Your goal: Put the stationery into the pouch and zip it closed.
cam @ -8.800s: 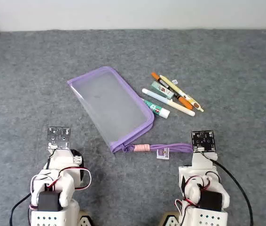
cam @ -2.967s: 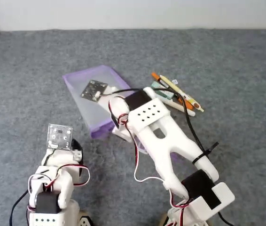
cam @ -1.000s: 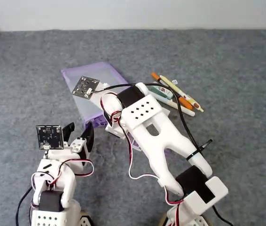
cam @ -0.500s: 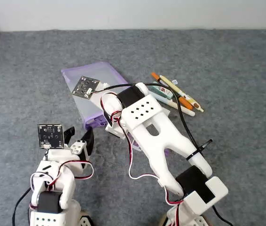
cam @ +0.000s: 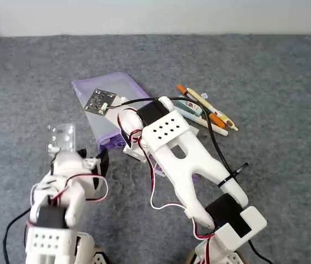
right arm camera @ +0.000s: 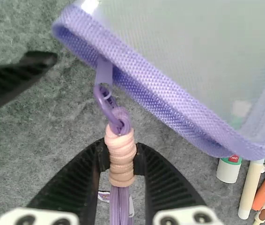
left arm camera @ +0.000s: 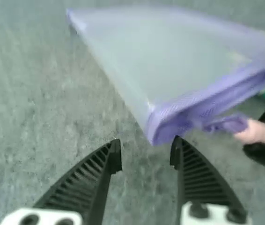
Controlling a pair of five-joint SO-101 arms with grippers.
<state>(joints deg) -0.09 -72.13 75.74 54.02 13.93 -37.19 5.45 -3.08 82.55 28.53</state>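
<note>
The right gripper point(right arm camera: 121, 151) has its jaws clenched on a pink ribbed bead point(right arm camera: 121, 171). The bead is strung on the purple cord point(right arm camera: 120, 206) that hangs from the zip pull point(right arm camera: 105, 93) at a corner of the pouch point(right arm camera: 193, 61). The left gripper point(left arm camera: 145, 147) has its jaws released and about half open, grasping nothing, with the tips just beside that same corner; whether they touch it cannot be told. The pouch is clear with purple trim and is held up at that corner off the grey, carpet-like surface point(cam: 276, 71), partly under the right arm point(cam: 183, 148), which stretches diagonally over it. The stationery point(cam: 205, 110), a small cluster of pens and markers in orange, white, yellow and green, lies on the surface just beside the pouch, outside it. A pale wall point(cam: 155, 16) runs along the far edge of the surface
</note>
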